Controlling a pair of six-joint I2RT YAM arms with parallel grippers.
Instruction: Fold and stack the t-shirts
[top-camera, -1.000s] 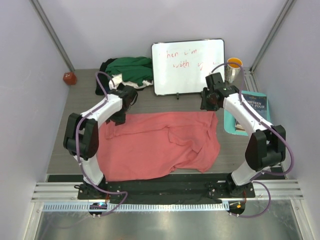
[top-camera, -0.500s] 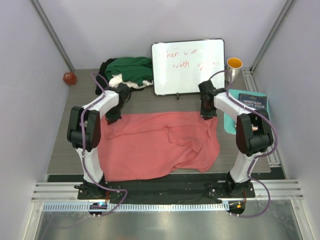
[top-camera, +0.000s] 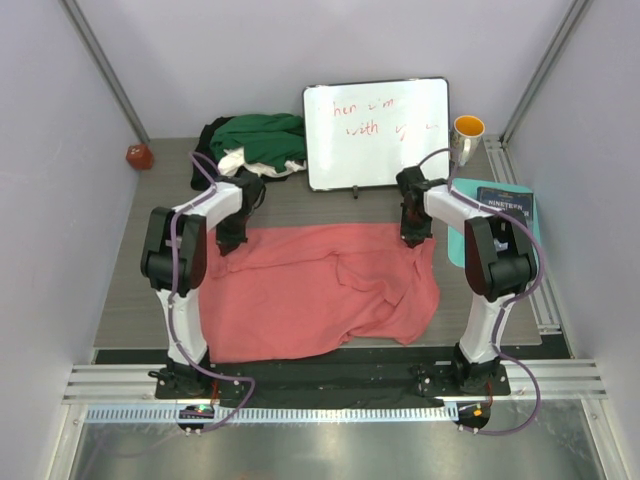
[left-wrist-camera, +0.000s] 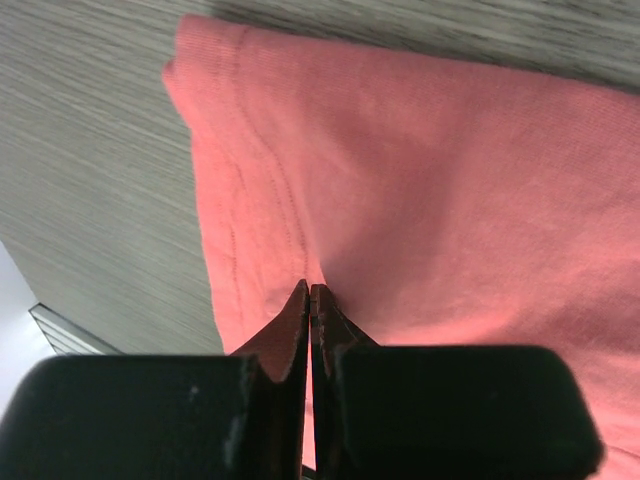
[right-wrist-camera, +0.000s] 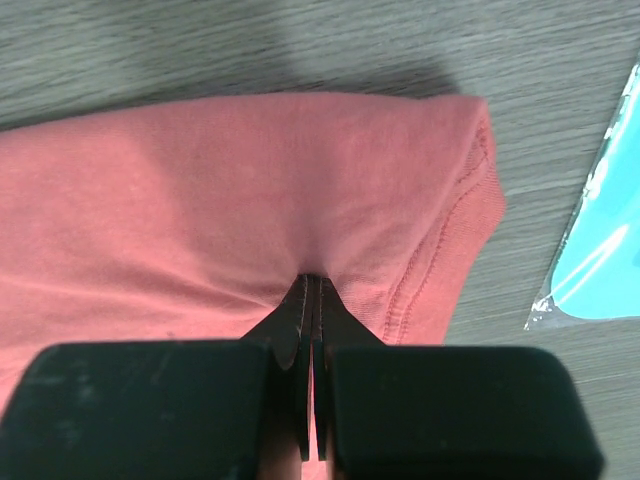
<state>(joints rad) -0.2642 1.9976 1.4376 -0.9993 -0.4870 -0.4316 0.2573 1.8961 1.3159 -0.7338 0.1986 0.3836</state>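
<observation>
A salmon-pink t-shirt (top-camera: 320, 290) lies spread on the table, wrinkled toward its right side. My left gripper (top-camera: 228, 238) is down at the shirt's far left corner, shut on a pinch of the pink cloth (left-wrist-camera: 420, 180). At the far right corner my right gripper (top-camera: 420, 235) is also shut on the pink cloth (right-wrist-camera: 200, 190), just inside the stitched hem. A heap of other t-shirts (top-camera: 255, 143), dark green over white and black, lies at the back left.
A white board (top-camera: 376, 132) with red writing stands at the back centre. A mug (top-camera: 467, 135) with a yellow inside is at the back right. A book (top-camera: 508, 206) on a teal sheet lies right of the shirt. A small red thing (top-camera: 138, 156) sits far left.
Both arms dropped onto the far edge of the pink shirt and both grippers closed on its cloth at the two far corners.
</observation>
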